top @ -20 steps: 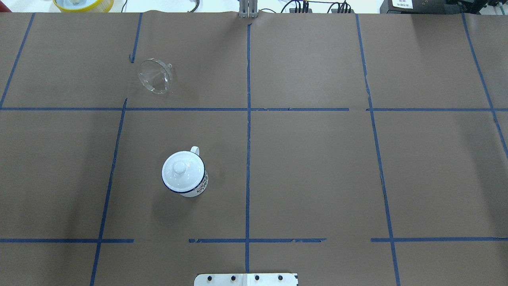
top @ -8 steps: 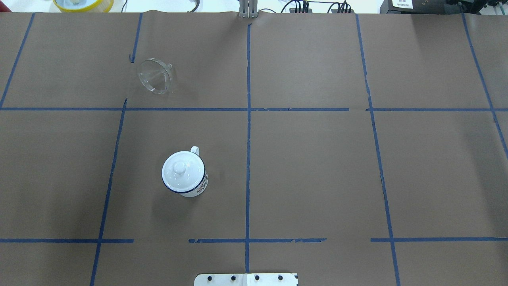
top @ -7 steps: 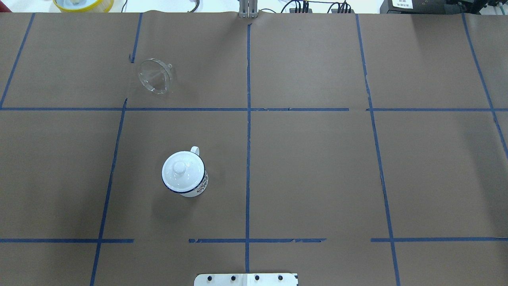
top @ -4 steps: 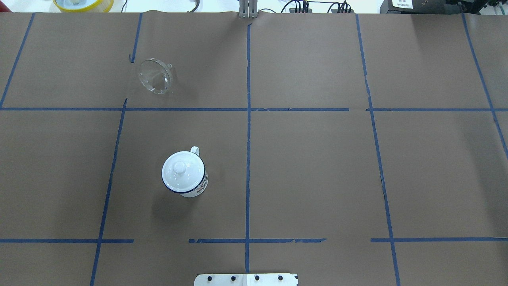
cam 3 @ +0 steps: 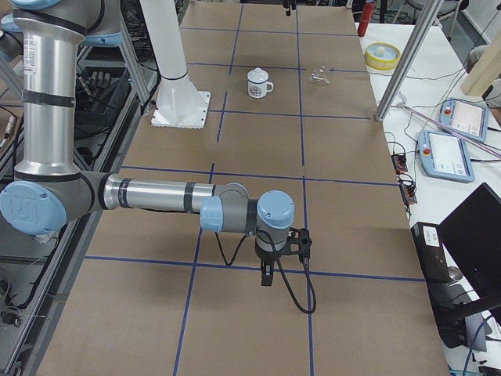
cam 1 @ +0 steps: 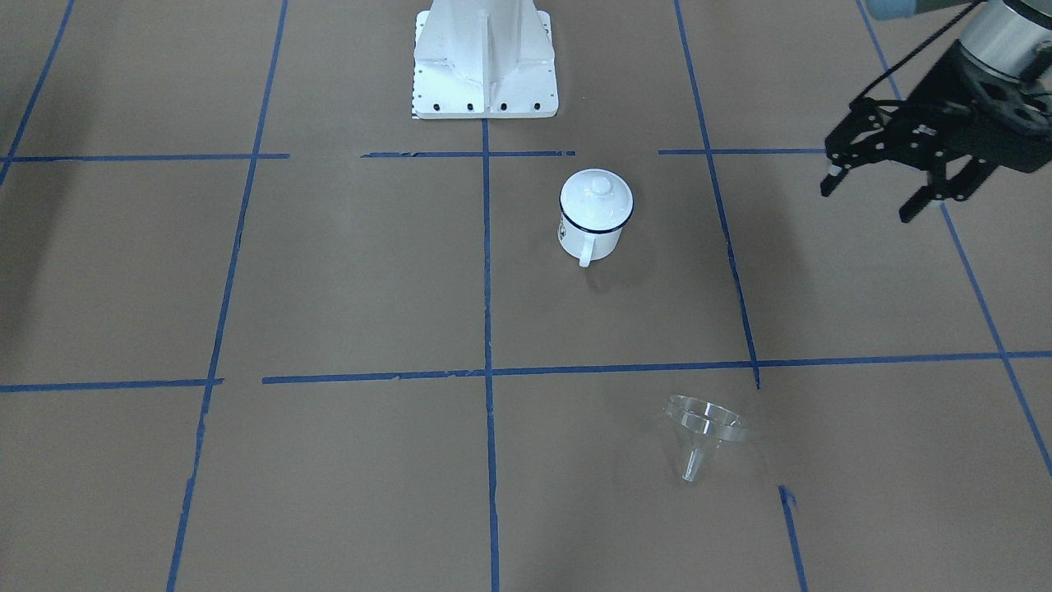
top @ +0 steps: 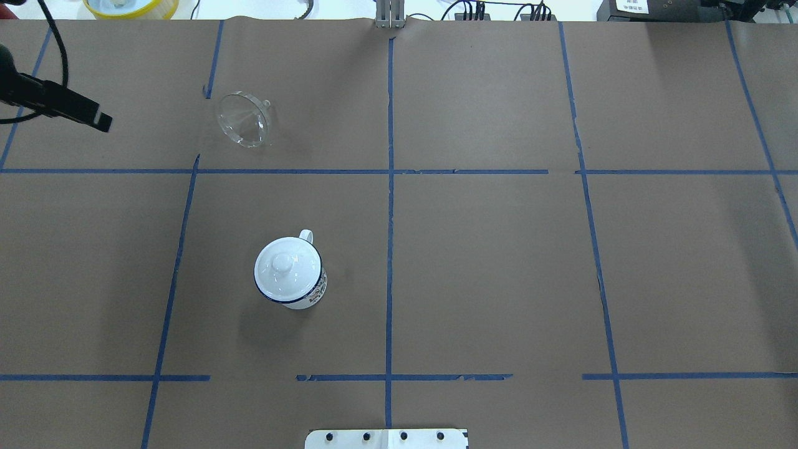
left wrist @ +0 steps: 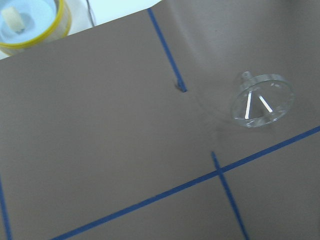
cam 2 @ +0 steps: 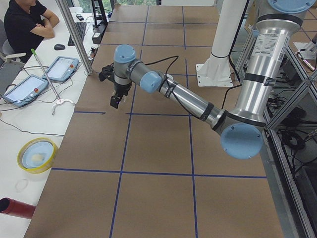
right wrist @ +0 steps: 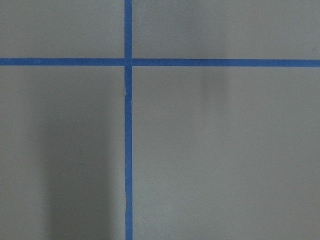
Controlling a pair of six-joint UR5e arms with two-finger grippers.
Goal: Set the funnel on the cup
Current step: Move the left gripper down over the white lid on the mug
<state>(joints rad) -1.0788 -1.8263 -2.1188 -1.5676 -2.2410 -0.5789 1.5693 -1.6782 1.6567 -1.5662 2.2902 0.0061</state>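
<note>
The clear funnel (top: 244,120) lies tilted on its side on the brown table, far left of centre; it also shows in the front view (cam 1: 707,427) and the left wrist view (left wrist: 260,100). The white cup (top: 312,292) with a dark blue rim stands upright nearer the robot, with a round white knobbed lid (top: 283,268) on top of it. My left gripper (cam 1: 871,197) is open and empty, hovering to the left of the funnel and well apart from it. My right gripper (cam 3: 266,276) shows only in the exterior right view, far from both objects; it is open.
A yellow-rimmed bowl (top: 131,6) sits beyond the table's far edge. The robot's white base plate (cam 1: 485,82) is at the near middle. Blue tape lines cross the brown paper. A person (cam 2: 27,22), tablets and a metal post (cam 3: 407,63) stand beside the table.
My left gripper has come into the overhead view at the far left edge. The funnel and the cup have not moved.
</note>
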